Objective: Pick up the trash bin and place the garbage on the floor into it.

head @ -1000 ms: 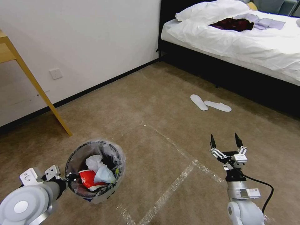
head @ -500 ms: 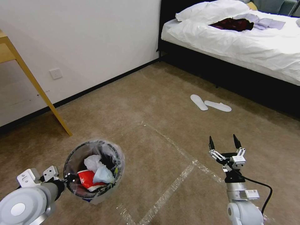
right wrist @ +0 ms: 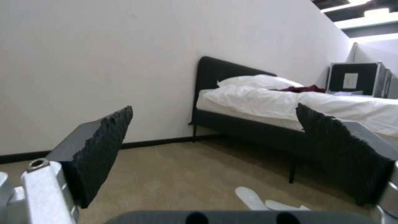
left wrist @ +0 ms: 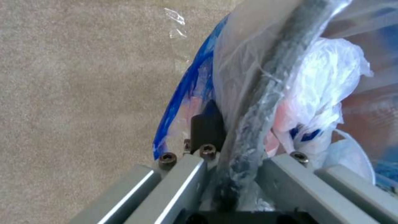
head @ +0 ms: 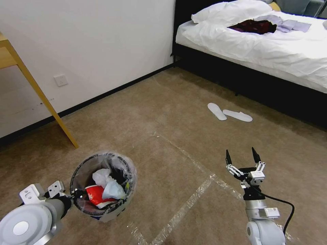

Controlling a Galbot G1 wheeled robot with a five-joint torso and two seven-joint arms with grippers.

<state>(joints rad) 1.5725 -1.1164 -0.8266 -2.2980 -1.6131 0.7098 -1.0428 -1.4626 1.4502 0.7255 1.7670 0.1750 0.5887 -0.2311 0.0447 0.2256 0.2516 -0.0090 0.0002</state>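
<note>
The trash bin (head: 103, 185) sits near and to the left, with the left gripper (head: 73, 194) clamped on its near-left rim; whether it rests on the floor (head: 170, 136) or hangs just above it cannot be told. In the left wrist view the fingers (left wrist: 207, 127) are closed on the dark rim and the crinkly clear liner (left wrist: 248, 62) draped over it. The bin already holds garbage (head: 104, 189): crumpled white tissue and a red-and-white cup.

The bin looks light and fairly stiff, so a rim pinch should carry it, though gripped at one side it is likely to tilt. The liner is thin and slippery, and the film under the fingers could slide or tear if the bin swings. The tissues and cup are soft and easily crushed, needing only a gentle pinch.

The right gripper (head: 241, 157) hovers over the carpet near and to the right, its fingers spread wide and holding nothing.

There is open carpet between the two arms and beyond. The edges to mind are the yellow bench leg (head: 47, 102) to the far left of the bin, the wall (head: 102, 44) behind it, and the bed (head: 259, 44) at far right with two white slippers (head: 229, 113) in front of it.
</note>
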